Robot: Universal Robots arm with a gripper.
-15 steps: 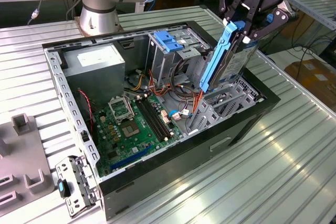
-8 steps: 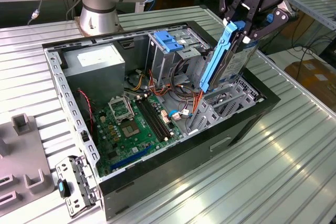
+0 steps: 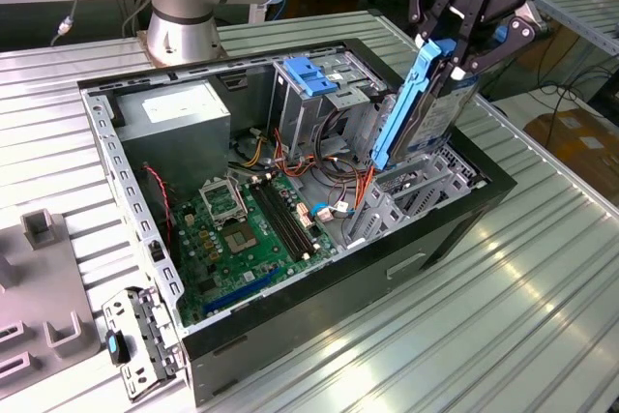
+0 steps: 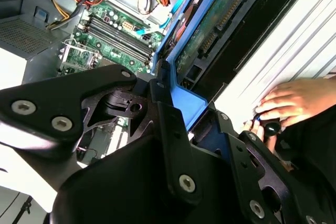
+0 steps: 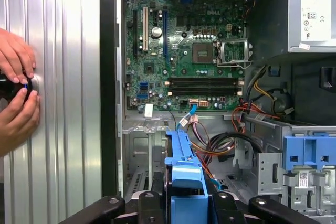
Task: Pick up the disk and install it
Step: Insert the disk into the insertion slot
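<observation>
Presently, item one: the disk [image 3: 447, 113] is a flat silver-metal slab with blue plastic side rails, standing on edge and leaning. It sits at two o'clock in the exterior view, above the open computer case [image 3: 455, 229]. The second wrist view shows its green circuit-board underside [image 4: 210, 24]. The first wrist view shows a blue rail end-on [image 5: 184, 174].

Gripper [image 3: 469, 45]: black, with white lettering on its body, its claw pinching the disk at the upper end. The disk's lower end meets the grey drive bay [image 3: 416, 191]; contact cannot be told.

Surroundings in the exterior view:
- Green motherboard [image 3: 242, 229], on the case floor at seven o'clock from the disk.
- Metal cage with a blue handle [image 3: 314, 74], at nine o'clock, just beside the disk.
- Red, orange and black cables [image 3: 338, 166], between cage and bay, close to the disk's lower end.
- Grey box [image 3: 184, 123] with a white printed sticker [image 3: 179, 103], at the case's ten o'clock corner.
- Ribbed metal table [image 3: 542, 316].
- Loose bracket with a blue clip [image 3: 135, 340], at eight o'clock.

A person's hands [image 5: 16, 93] rest on the table outside the case wall, holding a small black knob.
</observation>
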